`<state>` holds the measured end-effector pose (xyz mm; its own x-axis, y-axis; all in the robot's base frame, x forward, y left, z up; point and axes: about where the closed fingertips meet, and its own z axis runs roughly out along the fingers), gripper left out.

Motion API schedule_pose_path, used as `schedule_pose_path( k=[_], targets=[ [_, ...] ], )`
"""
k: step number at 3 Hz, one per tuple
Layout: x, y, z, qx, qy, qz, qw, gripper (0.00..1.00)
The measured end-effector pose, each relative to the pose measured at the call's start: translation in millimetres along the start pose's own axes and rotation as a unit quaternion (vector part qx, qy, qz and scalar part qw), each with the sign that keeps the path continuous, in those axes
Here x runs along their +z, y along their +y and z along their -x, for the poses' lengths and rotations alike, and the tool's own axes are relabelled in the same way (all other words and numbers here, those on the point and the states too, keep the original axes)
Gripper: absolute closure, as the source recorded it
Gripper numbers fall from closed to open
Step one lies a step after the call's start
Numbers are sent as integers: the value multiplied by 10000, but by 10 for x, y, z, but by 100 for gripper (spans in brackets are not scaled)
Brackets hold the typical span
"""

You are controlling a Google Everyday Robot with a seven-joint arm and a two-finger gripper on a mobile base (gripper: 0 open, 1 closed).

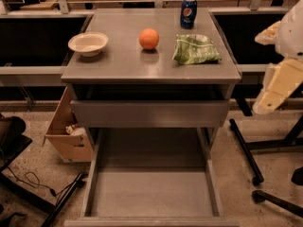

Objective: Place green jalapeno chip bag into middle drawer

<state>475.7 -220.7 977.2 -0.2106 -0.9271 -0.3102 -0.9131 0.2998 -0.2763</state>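
Note:
The green jalapeno chip bag (196, 49) lies on the right side of the grey cabinet top (118, 63), in front of a blue soda can (188, 12). The middle drawer (151, 193) is pulled out wide below, and its flat grey floor is bare. Above it sits a drawer with a tall plain grey front panel (149, 113). My gripper (277, 86) shows as a cream-coloured piece at the right edge. It is to the right of the cabinet, apart from the bag and higher than the cabinet top.
An orange (149, 39) and a white bowl (88, 43) are on the cabinet top left of the bag. A cardboard box (66, 136) stands on the floor at the left. Black chair legs (251, 160) lie at the right. Dark bins flank the cabinet.

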Motion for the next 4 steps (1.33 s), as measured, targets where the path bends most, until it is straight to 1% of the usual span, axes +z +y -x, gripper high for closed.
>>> schedule_pose_path(
  k=[1, 2, 3, 4],
  targets=[
    [172, -545, 133, 282, -889, -163, 9955, 0],
    [328, -1028, 289, 696, -1717, -352, 9821, 0],
    [528, -1338, 371, 969, -2279, -424, 9679, 0],
    [582, -1393, 386, 1019, -2371, -423, 9652, 0]
  ],
)
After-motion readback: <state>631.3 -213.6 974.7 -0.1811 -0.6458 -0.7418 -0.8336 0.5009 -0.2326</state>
